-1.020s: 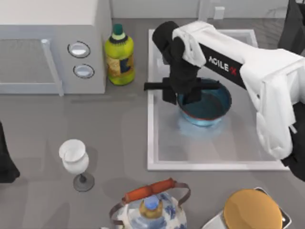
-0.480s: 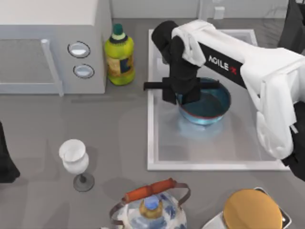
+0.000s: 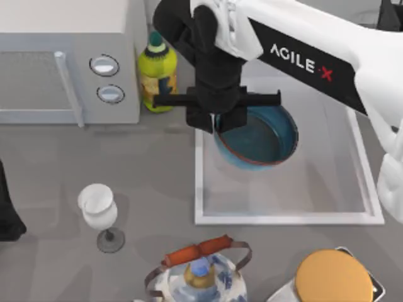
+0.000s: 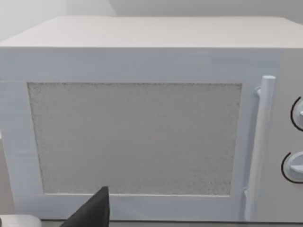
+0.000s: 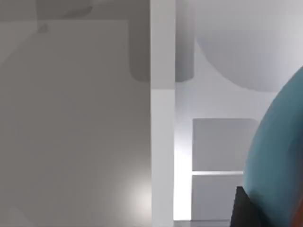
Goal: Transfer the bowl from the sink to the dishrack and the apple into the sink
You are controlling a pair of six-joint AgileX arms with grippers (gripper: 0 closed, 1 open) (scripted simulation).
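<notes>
Right tool [image 3: 221, 123] clamped on glossy round blue bowl [image 3: 261, 138], above white rectangular sink [image 3: 283, 218]

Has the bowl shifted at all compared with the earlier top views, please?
Yes. The bowl, gripped by the right gripper, is now nearer the sink's left rim and looks raised.

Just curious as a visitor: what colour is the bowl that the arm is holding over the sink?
Blue bowl, dark teal inside, thin reddish-brown rim; top view shows it best.

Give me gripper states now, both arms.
Right gripper: shut on the bowl, gripping its rim, raised above the sink.
Left gripper: cannot be told; parked facing the microwave.
</notes>
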